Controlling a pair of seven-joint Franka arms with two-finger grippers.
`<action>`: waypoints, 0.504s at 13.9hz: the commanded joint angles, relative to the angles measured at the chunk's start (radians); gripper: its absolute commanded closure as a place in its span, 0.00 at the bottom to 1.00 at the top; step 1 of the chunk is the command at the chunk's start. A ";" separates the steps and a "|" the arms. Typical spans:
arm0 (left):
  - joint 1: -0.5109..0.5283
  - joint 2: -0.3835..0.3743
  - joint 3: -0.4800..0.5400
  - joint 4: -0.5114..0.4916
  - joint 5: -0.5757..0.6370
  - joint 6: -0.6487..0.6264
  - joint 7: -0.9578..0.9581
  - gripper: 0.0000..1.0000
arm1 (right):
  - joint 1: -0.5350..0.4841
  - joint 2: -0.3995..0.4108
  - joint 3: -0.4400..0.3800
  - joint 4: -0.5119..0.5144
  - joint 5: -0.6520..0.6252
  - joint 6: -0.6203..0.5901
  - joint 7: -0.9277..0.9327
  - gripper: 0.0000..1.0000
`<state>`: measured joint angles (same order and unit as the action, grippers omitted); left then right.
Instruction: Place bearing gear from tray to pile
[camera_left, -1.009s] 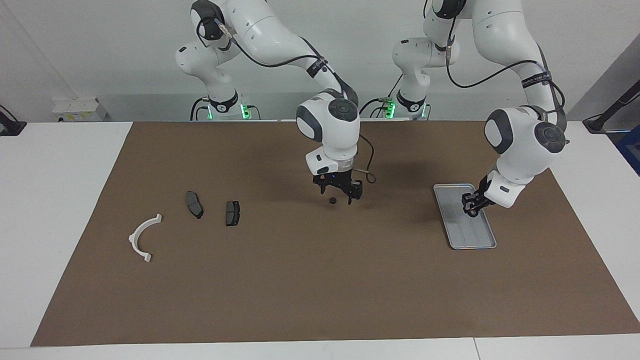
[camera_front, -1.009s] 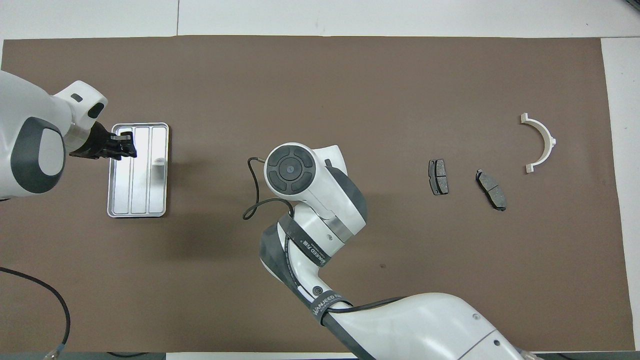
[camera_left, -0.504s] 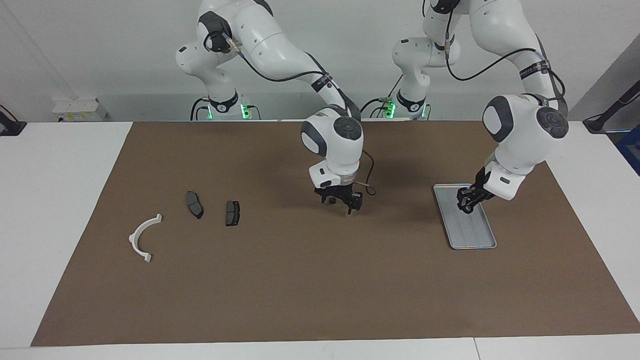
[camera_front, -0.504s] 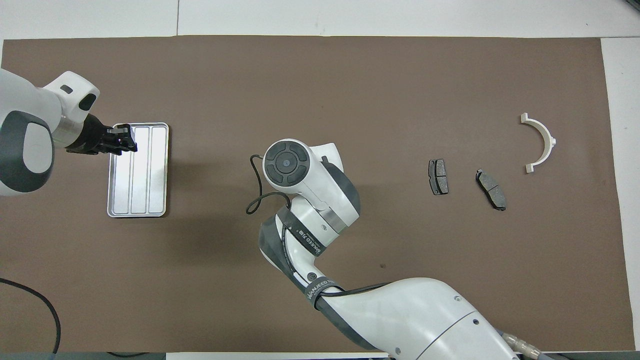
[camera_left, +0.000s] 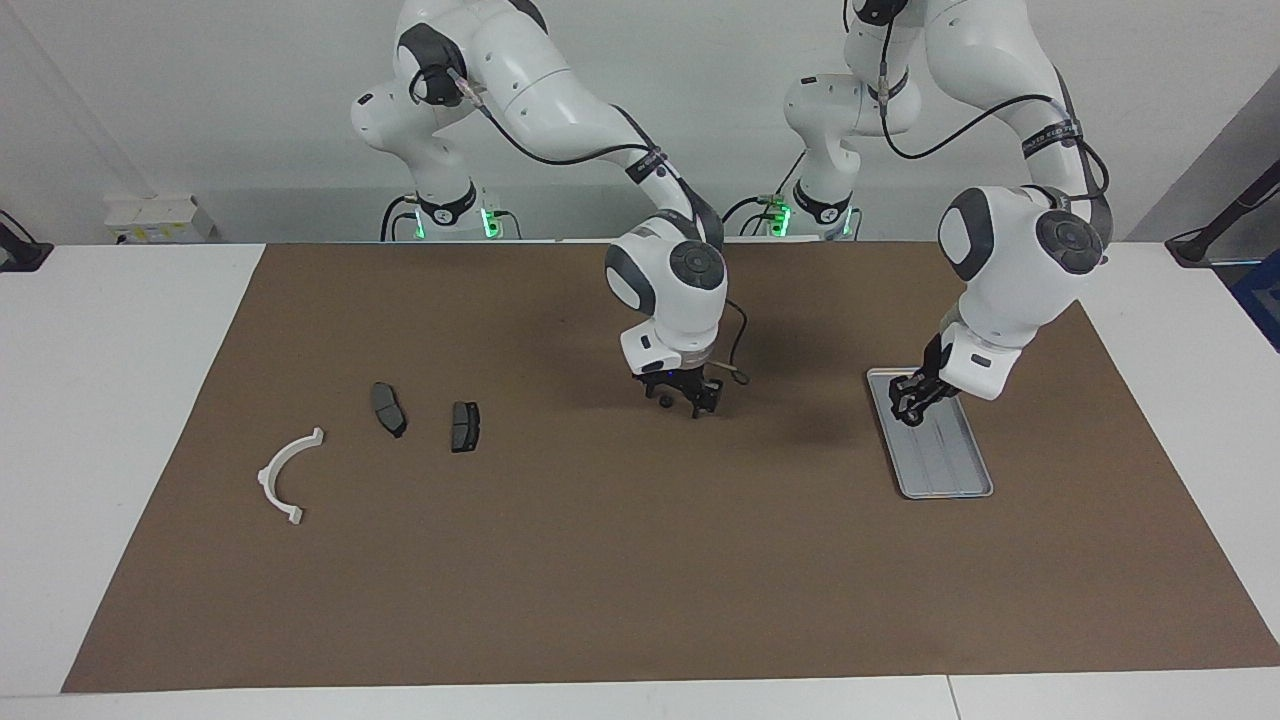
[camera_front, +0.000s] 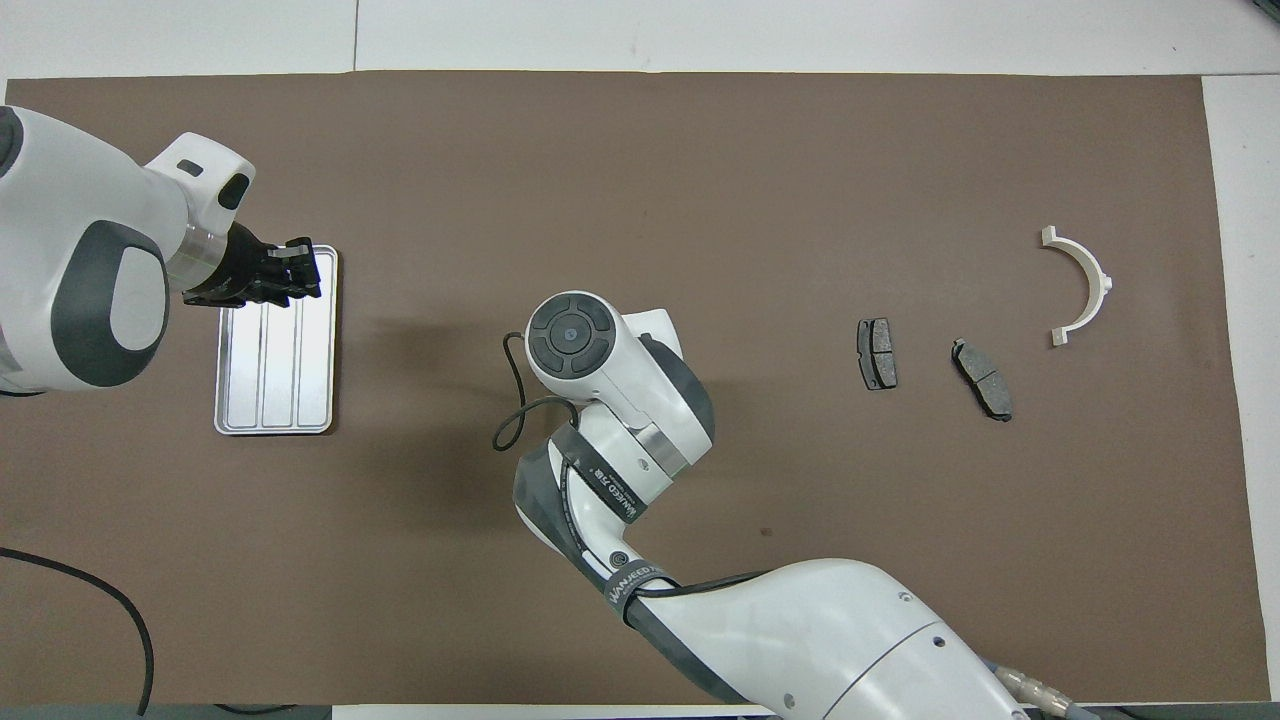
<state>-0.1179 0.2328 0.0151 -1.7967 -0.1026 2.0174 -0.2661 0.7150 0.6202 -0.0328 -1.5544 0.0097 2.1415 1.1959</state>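
Note:
The bearing gear (camera_left: 665, 400), a small dark disc, lies on the brown mat near the table's middle. My right gripper (camera_left: 683, 398) is down at the mat with its fingers on either side of the gear and still apart. In the overhead view the right wrist (camera_front: 572, 335) hides both gripper and gear. The silver tray (camera_left: 945, 475) (camera_front: 275, 400) lies toward the left arm's end. My left gripper (camera_left: 908, 400) (camera_front: 300, 272) hangs over it, partly shut and most likely holding something. The pile lies toward the right arm's end: a white bracket (camera_left: 268, 478) (camera_front: 1100, 280) and two brake pads (camera_left: 388, 409) (camera_left: 465, 426).
The brown mat (camera_left: 640, 580) covers most of the white table. The brake pads (camera_front: 877, 353) (camera_front: 982, 378) lie between the gear's spot and the bracket. A black cable (camera_front: 515, 400) loops off the right wrist.
My right gripper has come lower around the gear and its jaws have narrowed. My left gripper has shifted over the tray toward the table's middle.

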 joint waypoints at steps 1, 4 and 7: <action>-0.008 -0.013 0.008 0.008 0.017 -0.028 -0.015 1.00 | -0.017 -0.020 0.011 -0.019 0.015 -0.006 -0.025 0.47; -0.008 -0.013 0.008 0.008 0.017 -0.029 -0.016 1.00 | -0.023 -0.020 0.011 -0.019 0.015 0.003 -0.033 0.83; -0.016 -0.013 0.008 0.010 0.017 -0.029 -0.039 1.00 | -0.029 -0.020 0.011 -0.019 0.013 0.003 -0.044 1.00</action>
<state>-0.1195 0.2328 0.0145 -1.7965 -0.1026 2.0141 -0.2766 0.7098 0.6114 -0.0331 -1.5526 0.0112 2.1421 1.1893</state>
